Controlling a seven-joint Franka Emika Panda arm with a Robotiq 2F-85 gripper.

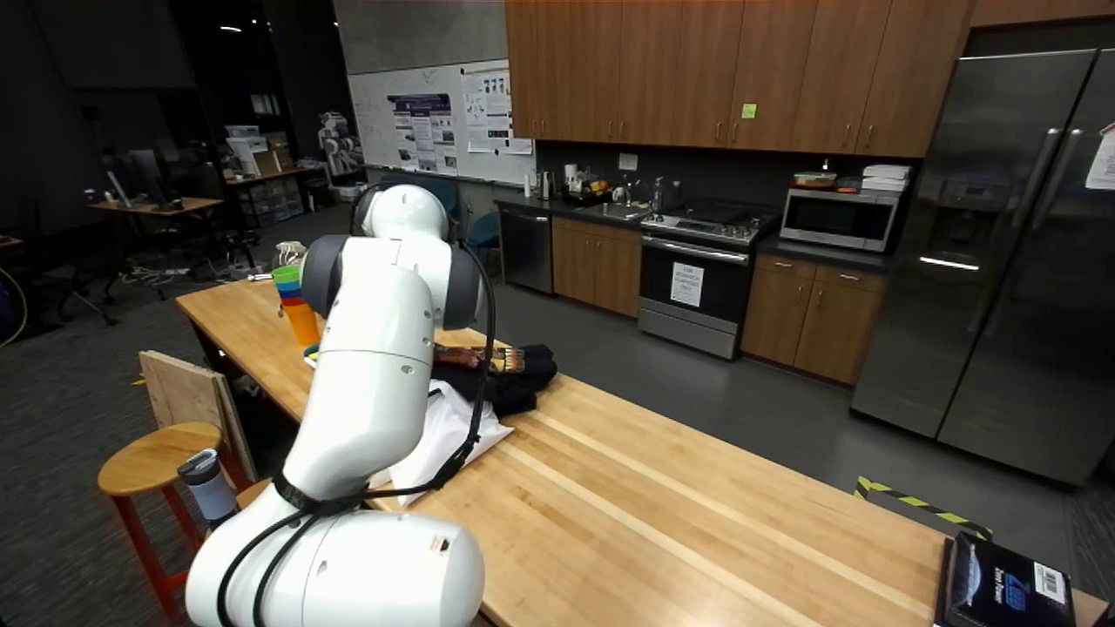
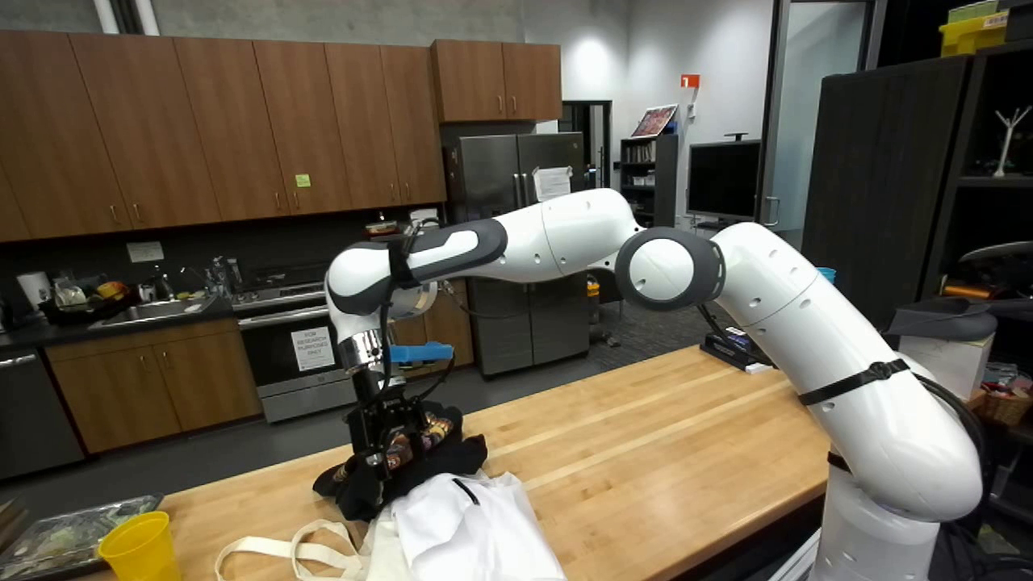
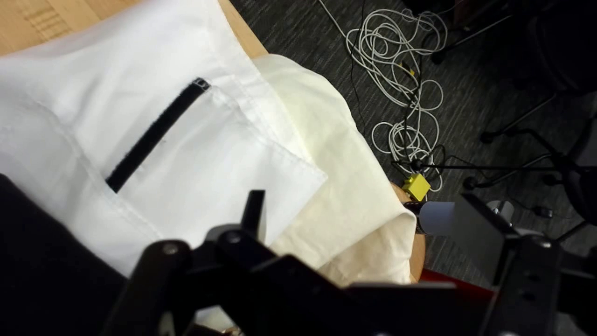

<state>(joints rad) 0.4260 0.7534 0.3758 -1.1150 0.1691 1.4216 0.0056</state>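
My gripper (image 3: 368,221) is open, its two fingers wide apart with nothing visible between them. In an exterior view the gripper (image 2: 393,452) points down at a black cloth with a printed pattern (image 2: 452,456); I cannot tell whether it touches it. The black cloth also shows in an exterior view (image 1: 527,374). A white cloth with a black strip (image 3: 186,154) lies beside it, also in both exterior views (image 1: 449,435) (image 2: 476,532). A cream cloth bag (image 3: 345,196) lies partly under the white cloth; its handles (image 2: 303,549) loop on the table. The arm hides the gripper in an exterior view.
A yellow cup (image 2: 144,549) and a clear-covered tray (image 2: 77,532) stand near the cloths. Stacked coloured cups (image 1: 296,305) stand farther along the wooden table (image 1: 662,522). A black box (image 1: 1006,583) lies at the table end. A travel mug (image 1: 209,488) stands near a stool (image 1: 157,457).
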